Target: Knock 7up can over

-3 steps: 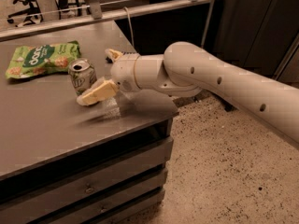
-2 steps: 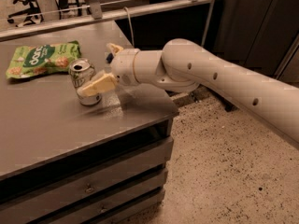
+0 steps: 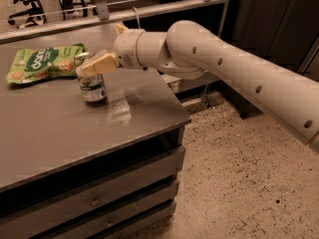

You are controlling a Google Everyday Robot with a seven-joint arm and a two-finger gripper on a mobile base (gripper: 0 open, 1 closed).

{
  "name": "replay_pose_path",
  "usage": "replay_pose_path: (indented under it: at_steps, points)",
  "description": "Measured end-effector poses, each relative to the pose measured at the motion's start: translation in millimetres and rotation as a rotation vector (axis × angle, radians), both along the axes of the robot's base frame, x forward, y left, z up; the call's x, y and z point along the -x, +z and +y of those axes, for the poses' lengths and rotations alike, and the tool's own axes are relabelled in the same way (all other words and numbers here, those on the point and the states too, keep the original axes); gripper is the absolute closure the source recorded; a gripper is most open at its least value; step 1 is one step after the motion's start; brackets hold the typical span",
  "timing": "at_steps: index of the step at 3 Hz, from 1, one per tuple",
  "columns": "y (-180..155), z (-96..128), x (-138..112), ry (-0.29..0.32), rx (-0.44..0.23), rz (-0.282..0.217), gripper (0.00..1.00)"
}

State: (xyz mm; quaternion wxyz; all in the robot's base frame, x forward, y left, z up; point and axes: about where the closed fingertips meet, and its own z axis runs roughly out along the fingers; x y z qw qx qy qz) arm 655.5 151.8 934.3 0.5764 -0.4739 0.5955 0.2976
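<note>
The 7up can [image 3: 92, 85] is tipping backward on the grey table [image 3: 60, 133], silver-white with green lettering and a green band near its base. My gripper [image 3: 102, 50] comes in from the right on the white arm [image 3: 209, 63], level with the can's top. Its fingers are spread apart and hold nothing. The near tan finger [image 3: 99, 63] lies across the can's upper rim and hides part of the silver top. The far finger [image 3: 119, 29] points up behind the wrist, away from the can.
A flat green snack bag [image 3: 44, 61] lies just behind and left of the can. The table's right edge [image 3: 174, 103] is well to the can's right, with drawers [image 3: 89, 198] below. A metal rail [image 3: 149, 6] runs along the back. Speckled floor [image 3: 239, 183] lies to the right.
My gripper has moved left and up along the can, from its side to its top rim. The can has been pushed back and is tipping away.
</note>
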Motion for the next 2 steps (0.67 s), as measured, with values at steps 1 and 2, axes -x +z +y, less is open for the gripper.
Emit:
replay_pose_path:
  at_steps: [1,2]
  points:
    - [25.6,1.2,-22.1,-0.028,-0.023,-0.026,0.0]
    - [36.7,-0.1,-30.3,-0.042,-0.037,-0.033,0.0]
